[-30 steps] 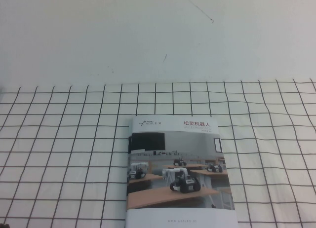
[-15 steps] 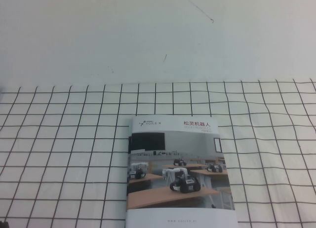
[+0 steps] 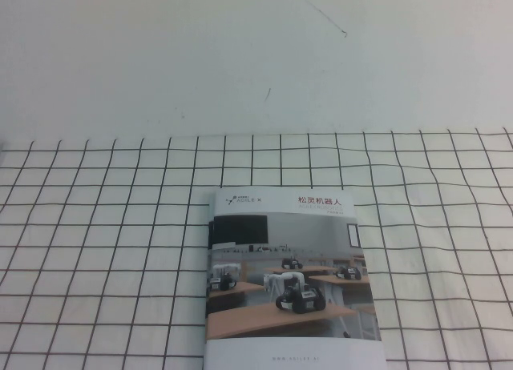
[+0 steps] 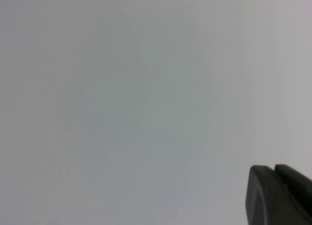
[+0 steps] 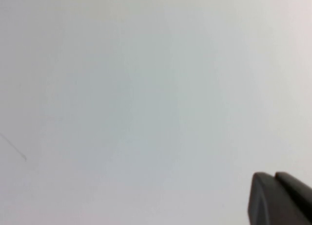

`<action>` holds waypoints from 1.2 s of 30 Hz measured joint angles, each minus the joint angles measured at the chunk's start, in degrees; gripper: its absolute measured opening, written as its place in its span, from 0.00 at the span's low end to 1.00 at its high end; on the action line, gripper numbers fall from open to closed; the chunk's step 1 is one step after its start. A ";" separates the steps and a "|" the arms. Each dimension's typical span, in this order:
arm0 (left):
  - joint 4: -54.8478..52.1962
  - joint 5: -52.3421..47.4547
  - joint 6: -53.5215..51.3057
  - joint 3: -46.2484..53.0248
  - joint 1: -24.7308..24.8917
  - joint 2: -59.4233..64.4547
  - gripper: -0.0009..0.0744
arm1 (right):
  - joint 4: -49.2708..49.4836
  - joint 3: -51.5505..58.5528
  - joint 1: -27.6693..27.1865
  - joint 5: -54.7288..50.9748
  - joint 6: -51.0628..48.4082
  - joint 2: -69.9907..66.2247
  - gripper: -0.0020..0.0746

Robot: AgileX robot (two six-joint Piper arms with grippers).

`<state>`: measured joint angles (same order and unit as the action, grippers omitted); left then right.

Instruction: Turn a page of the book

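Observation:
The book point(image 3: 288, 282) lies closed on the checked cloth at the near middle of the high view. Its white cover shows a red Chinese title and a photo of robots on wooden desks, and its near edge runs out of the picture. Neither arm shows in the high view. My left gripper point(image 4: 273, 167) shows only as dark fingertips pressed together, facing a plain white surface. My right gripper point(image 5: 274, 175) looks the same, its tips together and empty. The book is in neither wrist view.
A white cloth with a black grid point(image 3: 96, 242) covers the table. Beyond it is a plain white surface point(image 3: 240, 58) with a few thin dark marks.

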<state>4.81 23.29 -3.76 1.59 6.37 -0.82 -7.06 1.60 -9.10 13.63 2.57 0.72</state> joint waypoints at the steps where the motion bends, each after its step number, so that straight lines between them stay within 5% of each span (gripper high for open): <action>1: 0.00 2.53 0.00 0.00 0.00 0.00 0.01 | 0.00 0.00 0.00 2.54 -0.04 0.00 0.02; 14: 0.75 5.30 -1.93 -1.01 0.00 0.00 0.01 | 1.52 -0.37 0.00 10.14 -0.34 0.00 0.02; 26: 2.00 -41.56 -3.28 -25.99 0.00 9.67 0.01 | 5.56 -28.64 0.00 -38.07 -1.23 -8.42 0.02; 36: 24.36 -49.05 -6.34 -28.94 0.00 31.85 0.01 | 29.07 -36.13 0.00 -56.15 -26.83 -28.00 0.02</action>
<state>29.17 -25.77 -10.09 -27.36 6.37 31.02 22.01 -34.53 -9.10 -42.52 -24.26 -27.28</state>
